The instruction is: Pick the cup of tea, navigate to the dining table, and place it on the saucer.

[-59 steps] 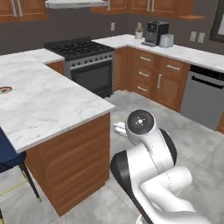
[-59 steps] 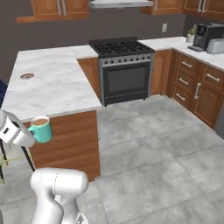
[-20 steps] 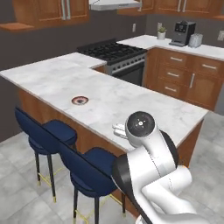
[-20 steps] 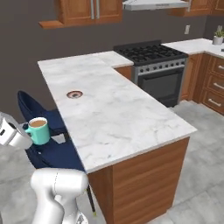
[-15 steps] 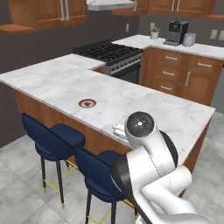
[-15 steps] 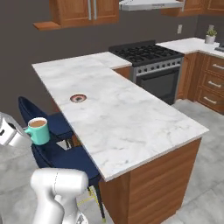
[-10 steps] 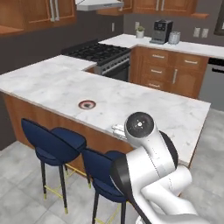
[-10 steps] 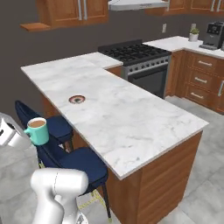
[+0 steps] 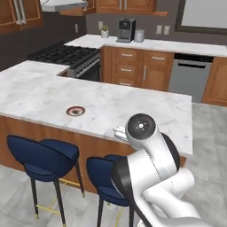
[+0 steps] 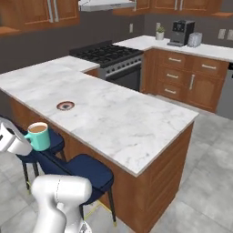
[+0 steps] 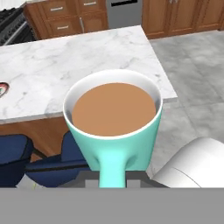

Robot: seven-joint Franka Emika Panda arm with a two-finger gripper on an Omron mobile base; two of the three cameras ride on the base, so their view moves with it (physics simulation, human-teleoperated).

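The cup of tea (image 11: 113, 118) is a teal mug full of brown liquid. My gripper (image 11: 113, 179) is shut on its handle and holds it upright. From the right base view the cup of tea (image 10: 38, 135) hangs in my gripper (image 10: 26, 137) above the blue stools, short of the dining table's (image 10: 118, 120) near edge. The saucer (image 10: 65, 105) is a small round dark-red disc lying on the marble top (image 9: 133, 102), beyond the cup and to its right. In the left base view the saucer (image 9: 75, 111) lies left of my arm. The saucer (image 11: 3, 89) also peeks in at the hand view's left edge.
Blue stools (image 9: 40, 155) (image 10: 82, 170) stand along the table's near side, under the cup. A stove (image 10: 107, 52) adjoins the far end of the table. The wall counter holds a coffee machine (image 9: 126, 30) above drawers. Open grey floor (image 10: 205, 182) lies right of the table.
The whole picture has shifted, so the base has moved along the dining table's stool side. The cup stays in the shut gripper at the same spot relative to the arm.
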